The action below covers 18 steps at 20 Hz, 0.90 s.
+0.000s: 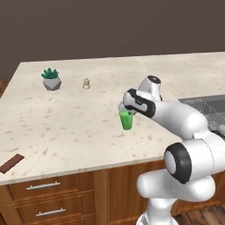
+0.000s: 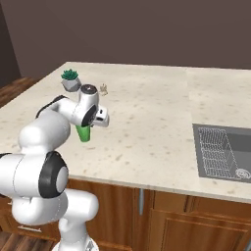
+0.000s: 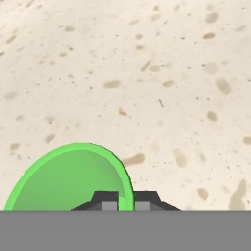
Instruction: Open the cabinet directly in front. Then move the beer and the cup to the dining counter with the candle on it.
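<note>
Green cup [image 1: 127, 120] looked light, rigid and slick; I had the gripper [image 3: 126, 200] pinching its rim wall, one finger inside, over the dining counter [image 1: 66, 127]. Rim pinch seemed the right hold, though it could swing.

Speckled matt stone dining counter [image 1: 66, 127]

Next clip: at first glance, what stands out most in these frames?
The bright green cup catches the eye first, held by its rim in the hand over the middle of the dining counter; the hand view shows the fingertips straddling that rim. Farther back on the counter stand a spiky potted plant and, just to its right, the tiny candle. A sink is sunk into the counter's right end.
</note>
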Available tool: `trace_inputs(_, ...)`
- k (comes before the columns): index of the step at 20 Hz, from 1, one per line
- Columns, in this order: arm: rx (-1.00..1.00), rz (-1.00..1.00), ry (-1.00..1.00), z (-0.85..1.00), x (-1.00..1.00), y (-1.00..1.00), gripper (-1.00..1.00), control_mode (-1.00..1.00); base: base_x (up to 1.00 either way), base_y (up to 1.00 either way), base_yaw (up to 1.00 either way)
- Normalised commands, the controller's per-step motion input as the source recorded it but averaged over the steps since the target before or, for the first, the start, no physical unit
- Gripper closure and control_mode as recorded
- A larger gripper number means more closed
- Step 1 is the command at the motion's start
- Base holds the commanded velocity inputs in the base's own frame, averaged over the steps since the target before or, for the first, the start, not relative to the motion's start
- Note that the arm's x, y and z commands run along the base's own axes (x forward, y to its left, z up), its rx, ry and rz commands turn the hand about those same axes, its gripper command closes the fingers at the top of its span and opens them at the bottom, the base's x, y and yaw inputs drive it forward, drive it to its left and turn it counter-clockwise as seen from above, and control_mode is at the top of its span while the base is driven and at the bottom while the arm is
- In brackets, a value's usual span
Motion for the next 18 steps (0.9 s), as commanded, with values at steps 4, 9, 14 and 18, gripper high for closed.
trace_inputs(4,0.00,0.00,0.00,-0.48,0.00,0.00,1.00,-1.00,0.00,0.00,0.00)
trace_inputs(9,0.00,0.00,-0.03,-0.24,0.00,0.00,1.00,-1.00,0.00,0.00,0.00)
trace_inputs(14,0.00,0.00,-0.07,-0.18,0.00,0.00,1.00,-1.00,0.00,0.00,0.00)
trace_inputs(18,0.03,0.00,-0.06,-0.25,0.00,-0.01,1.00,-1.00,0.00,0.00,0.00)
